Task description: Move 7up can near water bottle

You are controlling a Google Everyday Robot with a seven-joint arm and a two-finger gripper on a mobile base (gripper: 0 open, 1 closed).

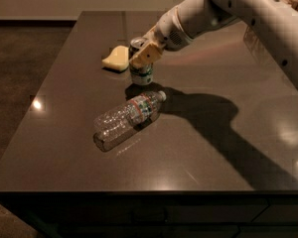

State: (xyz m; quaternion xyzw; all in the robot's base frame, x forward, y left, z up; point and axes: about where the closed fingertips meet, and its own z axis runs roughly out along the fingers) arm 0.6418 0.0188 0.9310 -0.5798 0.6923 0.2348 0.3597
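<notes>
gripper (142, 58) is just beyond the cap end of the water bottle (126, 118), jaws clamped on the 7up can (141, 76); one tan finger (148, 52) lies across the can's front, upper half

7up can: upright, silver top showing behind the finger, green/white label below it. sits near the water bottle, on the far side of its cap, not touching. can't tell if the base is on the table (64, 148) or just off it; its shadow falls right under it, between can and bottle cap

water bottle: lying on its side, clear and crinkled, white cap pointing up-right toward the can, label band near the cap end, base end toward the table's near-left

yellow sponge (115, 59): further from the bottle than the can, just left of the can, flat on the table, apart from both

arm (248, 14) comes in from the upper right, well beyond the bottle; its broad shadow lies on the table to the bottle's right
</notes>
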